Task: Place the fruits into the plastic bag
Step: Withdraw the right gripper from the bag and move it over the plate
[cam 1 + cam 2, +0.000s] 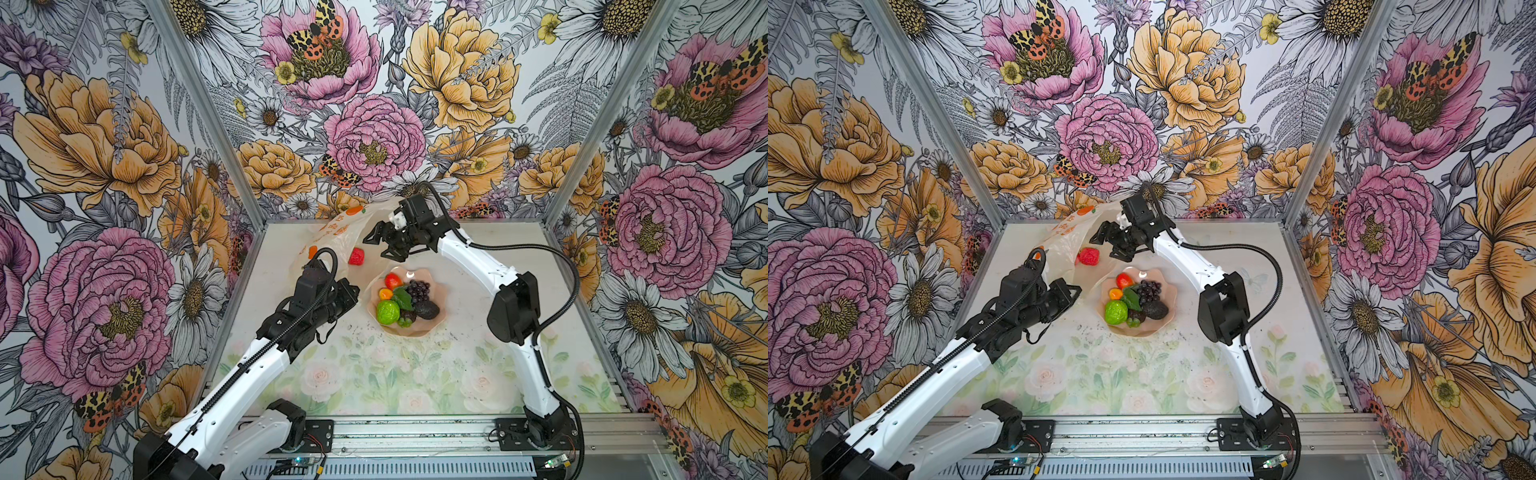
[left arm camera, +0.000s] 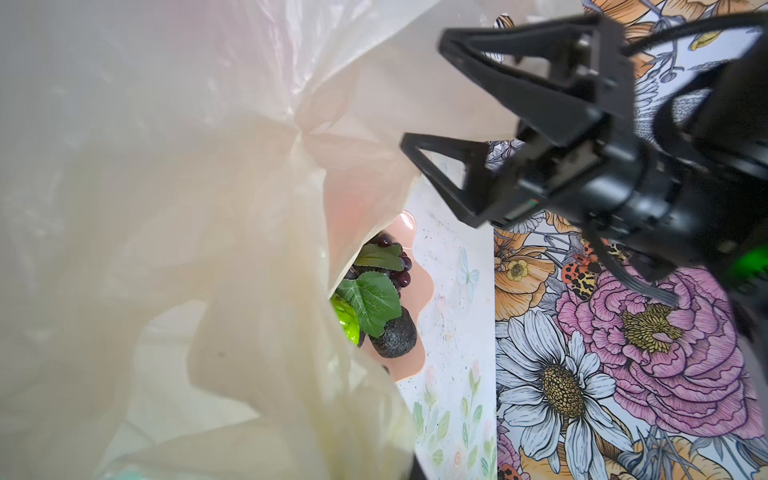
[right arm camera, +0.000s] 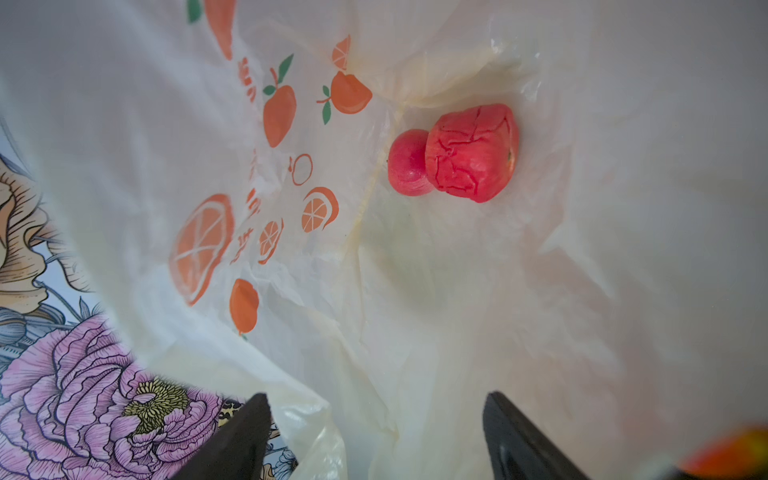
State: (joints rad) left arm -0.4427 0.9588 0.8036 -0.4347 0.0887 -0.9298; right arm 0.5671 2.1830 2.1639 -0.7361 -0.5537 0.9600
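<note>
One bench carries a pink bowl near its middle. Beyond the bowl and to its left, the bag is raised with its mouth facing the bowl and its printed side uppermost. The left claw, just left of the bowl, is closed on the bag's near edge. The right claw hangs just beyond the bowl at the bag's mouth, jaws spread and empty. Two red fruits lie touching inside the bag. In the bowl lie a green fruit, grapes, an avocado, a red fruit and a small orange.
</note>
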